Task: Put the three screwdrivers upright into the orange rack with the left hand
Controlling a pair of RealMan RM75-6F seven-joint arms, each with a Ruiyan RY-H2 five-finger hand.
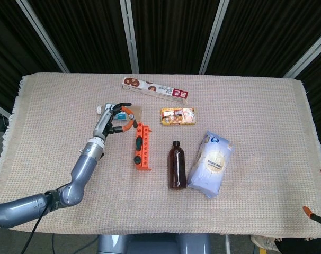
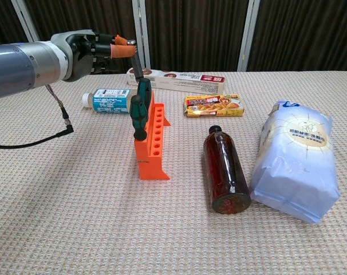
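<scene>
Dark-handled steel-shaft screwdriver hung tip-down just behind the orange plastic rack | judged light, rigid, best gripped at handle | left hand pinched handle | two green-handled screwdrivers stood racked | right hand unseen

Beige woven tablecloth over table, dark curtains with pale vertical rails behind

The left arm is a smooth tube of silver-grey metal with a lighter, almost white ring at the wrist. The left hand is made of dark grey and black parts. A thin black cable hangs from the arm and ends in an angled plug.
</scene>
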